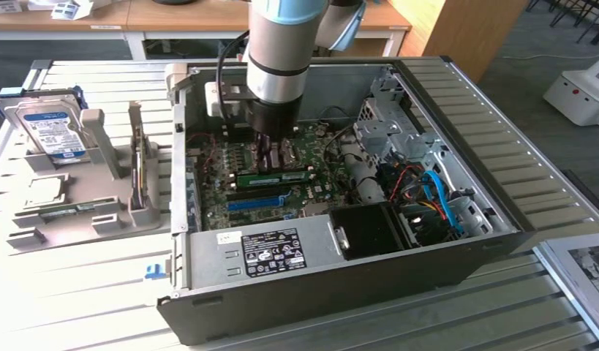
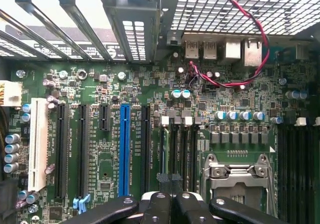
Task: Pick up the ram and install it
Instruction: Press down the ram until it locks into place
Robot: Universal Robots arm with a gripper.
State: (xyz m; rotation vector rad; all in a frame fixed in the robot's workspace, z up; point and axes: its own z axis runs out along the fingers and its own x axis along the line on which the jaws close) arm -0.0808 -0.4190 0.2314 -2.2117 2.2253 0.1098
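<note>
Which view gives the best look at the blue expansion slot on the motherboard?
The wrist view: the blue expansion slot runs full length, unobstructed, between black slots, just beyond the shut end effector. In the exterior view the same slot is a short blue strip deep inside the computer case.

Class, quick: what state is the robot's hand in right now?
Hand: closed, holding nothing visible, inside the case above the motherboard.

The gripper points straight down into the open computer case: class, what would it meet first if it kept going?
Probably the motherboard, near the memory slots; the shut gripper hangs just above it, though depth is unclear.
</note>
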